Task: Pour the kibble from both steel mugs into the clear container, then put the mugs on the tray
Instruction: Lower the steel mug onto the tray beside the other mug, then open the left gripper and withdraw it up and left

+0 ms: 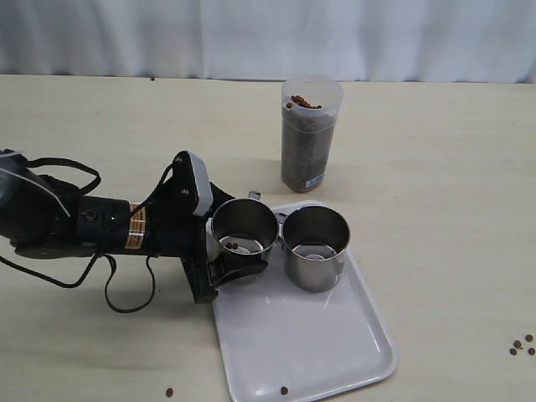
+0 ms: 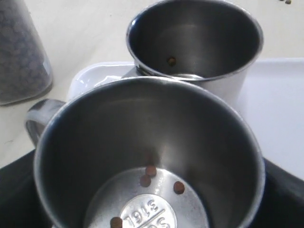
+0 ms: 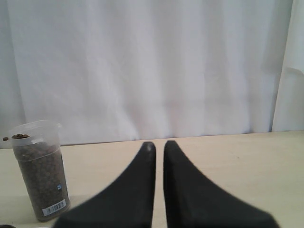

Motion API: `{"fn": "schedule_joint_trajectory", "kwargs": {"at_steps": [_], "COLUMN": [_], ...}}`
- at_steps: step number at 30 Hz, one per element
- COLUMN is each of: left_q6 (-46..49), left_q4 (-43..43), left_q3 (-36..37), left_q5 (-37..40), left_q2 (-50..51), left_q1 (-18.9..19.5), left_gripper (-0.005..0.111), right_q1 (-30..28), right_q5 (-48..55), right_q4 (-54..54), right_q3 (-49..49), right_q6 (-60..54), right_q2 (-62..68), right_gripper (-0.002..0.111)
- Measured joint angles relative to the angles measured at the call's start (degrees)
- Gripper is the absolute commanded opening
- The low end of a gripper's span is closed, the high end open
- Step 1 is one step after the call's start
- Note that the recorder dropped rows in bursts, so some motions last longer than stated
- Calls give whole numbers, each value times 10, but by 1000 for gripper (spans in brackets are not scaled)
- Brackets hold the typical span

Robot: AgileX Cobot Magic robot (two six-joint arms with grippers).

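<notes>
The flat white rectangular plastic tray lies on a pale beige tabletop, with open table past its right and far edges. The left gripper crowds its far left corner. Two shiny cylindrical stainless-steel mugs stand on the tray, side by side and almost touching. The gripped mug sits right at that corner's rim. Black fingers lie against both of its sides, spread wide and clamping it. The free mug stands further in on the tray.

One tall translucent plastic canister, nearly full of dark-brown kibble, stands beyond the tray's far edge, apart from it.

The gripped mug holds four stray pellets and the free mug one. One pellet lies on the tray's near edge.

The right gripper is closed on nothing.
</notes>
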Motion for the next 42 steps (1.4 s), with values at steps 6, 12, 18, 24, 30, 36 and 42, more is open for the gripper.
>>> {"fn": "schedule_joint_trajectory", "kwargs": {"at_steps": [6,12,18,24,30,36,42], "left_q6": [7,8,9,9,-6,-34,-45], "left_q4": [-1,-1,-1,-1,-1,34,63], "left_q3": [0,0,0,0,0,0,0], "left_q5": [2,5,5,5,9,9,-2], "left_q2": [0,0,0,0,-13,-36,-40], "left_q1": [0,0,0,1,22,33,33], "left_gripper": [37,68,77,77,77,77,77], "right_q1": [0,0,0,0,0,0,0], "right_q5": [0,0,0,0,0,0,0], "right_q4": [0,0,0,0,0,0,0], "right_q3": [0,0,0,0,0,0,0], "right_q6": [0,0,0,0,0,0,0], "right_q2": [0,0,0,0,0,0,0], "right_gripper": [5,5,5,5,5,5,5]}}
